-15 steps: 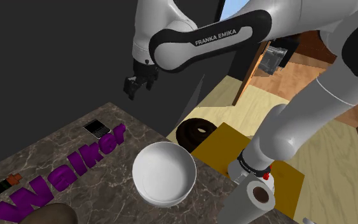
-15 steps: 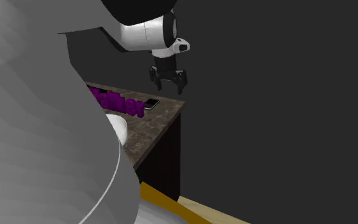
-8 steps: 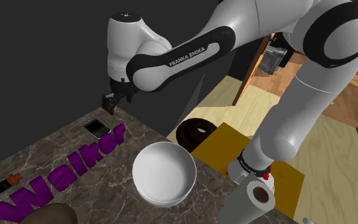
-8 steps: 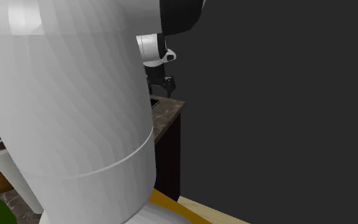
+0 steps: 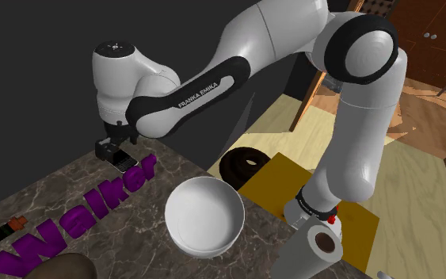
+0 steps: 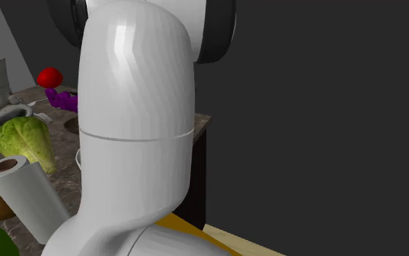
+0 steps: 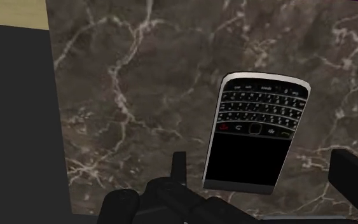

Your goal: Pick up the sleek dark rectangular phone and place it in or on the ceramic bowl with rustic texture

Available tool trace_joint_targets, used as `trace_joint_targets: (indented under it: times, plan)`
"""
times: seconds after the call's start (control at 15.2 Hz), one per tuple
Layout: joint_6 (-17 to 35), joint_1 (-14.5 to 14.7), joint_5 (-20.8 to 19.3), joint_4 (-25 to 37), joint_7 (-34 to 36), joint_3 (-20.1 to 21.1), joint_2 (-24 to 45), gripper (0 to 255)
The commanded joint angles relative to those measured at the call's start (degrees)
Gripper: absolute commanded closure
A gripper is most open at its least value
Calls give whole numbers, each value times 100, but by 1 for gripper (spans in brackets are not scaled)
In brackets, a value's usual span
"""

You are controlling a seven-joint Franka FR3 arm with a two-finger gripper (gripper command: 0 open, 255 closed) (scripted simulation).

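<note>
Wrist view: the tool (image 7: 264, 159) is open, its two black fingers (image 7: 179, 167) standing apart on either side of the keypad phone (image 7: 255, 130), and neither finger touches it. The phone, with a dark screen and a silver frame, lies flat and face up on the brown marble desk (image 7: 120, 95), near the desk's edge. Shoulder view: the arm reaches down to the far end of the purple "Walker" lettering (image 5: 70, 218), where the phone lies. The plain white bowl (image 5: 205, 214) stands upright on the same desk, apart from the phone, toward that view's lower middle. A paper towel roll (image 5: 322, 244) stands beside the stand.
</note>
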Motion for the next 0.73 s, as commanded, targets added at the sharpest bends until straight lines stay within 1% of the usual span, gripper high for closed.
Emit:
trace_joint_targets:
  times: [0.0,0.4,0.66]
  plan:
    - [64,66,-96,66,64,-19,144,0]
    - [384,150,-333,94,211,-147,524,0]
    - [384,151,-332,93,211,-148,524,0]
